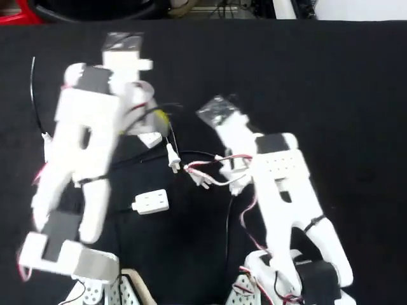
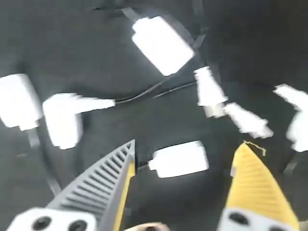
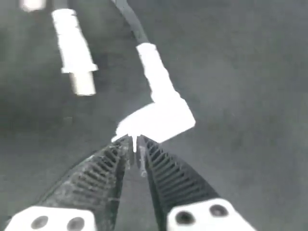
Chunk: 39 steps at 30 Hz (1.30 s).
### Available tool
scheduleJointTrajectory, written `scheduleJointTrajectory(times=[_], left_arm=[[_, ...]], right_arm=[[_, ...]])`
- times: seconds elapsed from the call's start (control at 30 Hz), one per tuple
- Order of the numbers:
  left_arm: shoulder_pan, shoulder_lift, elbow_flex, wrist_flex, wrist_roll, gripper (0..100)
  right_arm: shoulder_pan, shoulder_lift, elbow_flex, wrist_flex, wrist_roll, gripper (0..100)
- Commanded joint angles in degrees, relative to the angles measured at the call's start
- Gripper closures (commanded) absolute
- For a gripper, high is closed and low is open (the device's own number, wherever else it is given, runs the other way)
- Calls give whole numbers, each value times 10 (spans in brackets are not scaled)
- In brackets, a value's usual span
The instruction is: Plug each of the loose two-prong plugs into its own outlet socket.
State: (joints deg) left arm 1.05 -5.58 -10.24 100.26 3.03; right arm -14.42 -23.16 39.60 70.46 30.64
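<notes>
Two arms stand over a black counter (image 1: 343, 82). Left pincer (image 2: 187, 144): fingers wide apart, one grey and ribbed, one yellow, hanging above a white outlet socket (image 2: 179, 160) that lies flat on the counter and shows between the tips, untouched. A second outlet socket (image 2: 162, 44) lies farther off on a black cord, and two straight plugs (image 2: 210, 91) lie near it, close together, both loose on the counter. Right pincer (image 3: 136, 142): dark ribbed fingers together, shut on nothing, above a white angled plug (image 3: 156, 119) on the counter, its body just past the fingertips. The plug's dark cord (image 3: 129, 17) leads away from the body. A loose straight plug (image 3: 73, 48) lies near it but apart, prong end nearer the pincer. From above, a white socket block (image 1: 151, 201) lies flat on the counter between the two arms, a small plug (image 1: 172, 157) near it, red and white wires (image 1: 213, 166) crossing the middle.
</notes>
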Motion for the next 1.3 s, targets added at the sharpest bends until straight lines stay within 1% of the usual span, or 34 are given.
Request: scheduleJointTrajectory(times=[0.0, 0.03, 0.1, 0.17, 0.2, 0.23, 0.33, 0.37, 0.5, 0.67, 0.77, 0.87, 1.1, 1.17, 1.27], left_arm=[[-100, -111, 91, 4, -101, 689], [-127, -135, 121, 2, -128, 689], [-176, -188, 186, -31, -169, 689], [-218, -240, 262, -84, -202, 689], [-233, -261, 304, -113, -216, 689], [-240, -283, 349, -141, -234, 689], [-243, -337, 492, -225, -336, 689], [-242, -351, 533, -250, -354, 689], [-246, -393, 654, -333, -381, 689], [-245, -434, 772, -377, -442, 689], [-247, -469, 824, -409, -449, 689], [-247, -510, 867, -424, -449, 689], [-247, -633, 933, -422, -447, 689], [-247, -671, 951, -421, -447, 689], [-242, -729, 968, -393, -447, 689]], right_arm=[[-73, -17, -63, 33, -1, 976], [-88, -17, -72, 39, -2, 958], [-113, -16, -88, 51, -2, 901], [-126, 0, -109, 48, -27, 864], [-130, 17, -122, 42, -46, 865], [-132, 37, -134, 36, -59, 868], [-152, 121, -182, 33, -77, 870], [-160, 151, -200, 40, -77, 869], [-170, 261, -278, 73, -74, 871], [-169, 359, -352, 124, -52, 868], [-171, 400, -388, 132, -53, 868], [-168, 434, -416, 135, -53, 868], [-167, 471, -427, 135, -49, 868], [-167, 473, -427, 148, -38, 869], [-167, 475, -422, 163, -18, 871]])
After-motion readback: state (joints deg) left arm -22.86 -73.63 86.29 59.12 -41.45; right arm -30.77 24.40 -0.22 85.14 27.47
